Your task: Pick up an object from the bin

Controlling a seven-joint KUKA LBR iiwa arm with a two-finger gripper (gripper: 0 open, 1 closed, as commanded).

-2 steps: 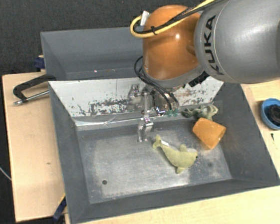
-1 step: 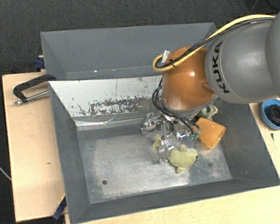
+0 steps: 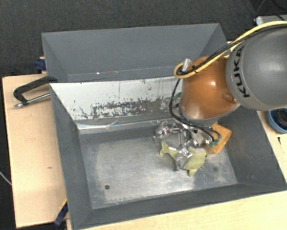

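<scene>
The arm [image 3: 264, 69], a thick grey cylinder with black lettering, is nearest the camera. It enters from the right, above the bin's right-hand side. A glossy orange cover [image 3: 205, 94] caps its wrist, with a yellow cable and black cables looped round it. Below the cover the gripper [image 3: 183, 153], a cluster of bright metal parts, reaches down to the bin floor, right of centre. It sits low, probably to get at the soft thing lying there.

That thing is a pale yellow-green scrap [image 3: 199, 158], crumpled and floppy-looking. It lies on the floor under and around the gripper's tip, and the two appear to touch. Metal and scrap overlap, so it cannot be told whether the gripper is spread wide, narrowed, or clamped on the scrap. The pick looks to be at the grasping step, with the scrap not yet lifted.

Just right of the gripper is a small orange piece [image 3: 222, 138]. It is unclear whether it lies loose or belongs to the robot.

The bin [image 3: 126, 52] is grey metal with sloping walls. Its floor is dull, scuffed and mostly bare, with one dark speck [image 3: 107, 187] at front left. The back wall [image 3: 117, 107] is bright and scratched. Dark carpet [image 3: 121, 6] lies behind the bin and at far left.
</scene>
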